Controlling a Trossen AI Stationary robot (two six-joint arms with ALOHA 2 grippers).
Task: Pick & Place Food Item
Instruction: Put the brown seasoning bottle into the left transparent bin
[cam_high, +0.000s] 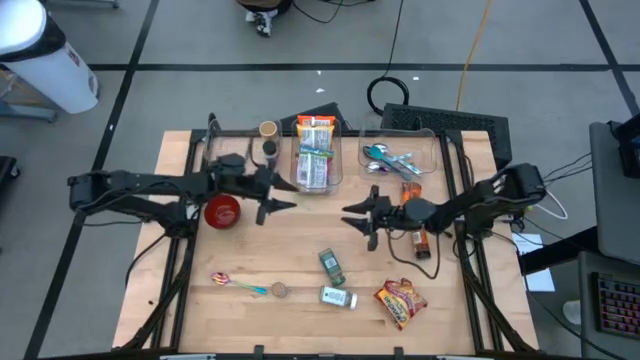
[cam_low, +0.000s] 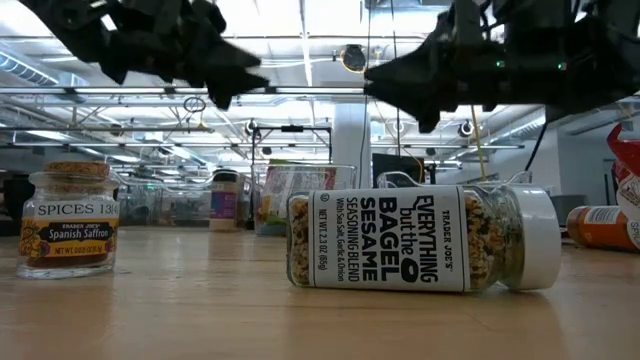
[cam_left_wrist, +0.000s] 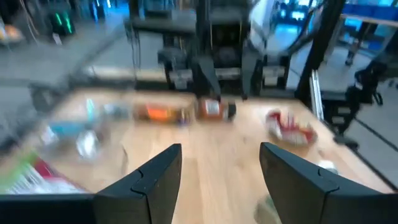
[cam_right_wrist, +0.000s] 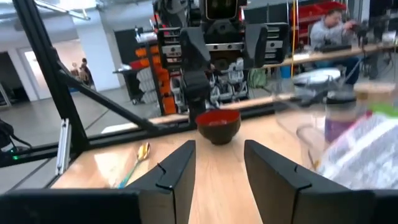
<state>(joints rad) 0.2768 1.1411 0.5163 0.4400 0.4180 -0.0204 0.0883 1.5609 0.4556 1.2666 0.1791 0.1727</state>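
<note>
Dark fingers stand spread on both arms, with nothing between them. From above, the left gripper (cam_high: 277, 198) hangs over bare wood just beside the red bowl (cam_high: 222, 211), pointing toward the table's middle; the right gripper (cam_high: 358, 220) faces it from the other side, well apart, with an orange bottle (cam_high: 419, 241) lying under its wrist. Between and in front of them lie the food items: a green-labelled jar (cam_high: 332, 265), a bagel seasoning jar (cam_high: 338, 297) on its side, and a red snack packet (cam_high: 399, 302) near the front right. A saffron jar (cam_low: 70, 232) stands upright in the low view. Toward the front left lies a spoon (cam_high: 235, 284). At the back, a clear bin (cam_high: 316, 152) holds packaged bars, and a second bin (cam_high: 400, 155) holds cutlery.
</note>
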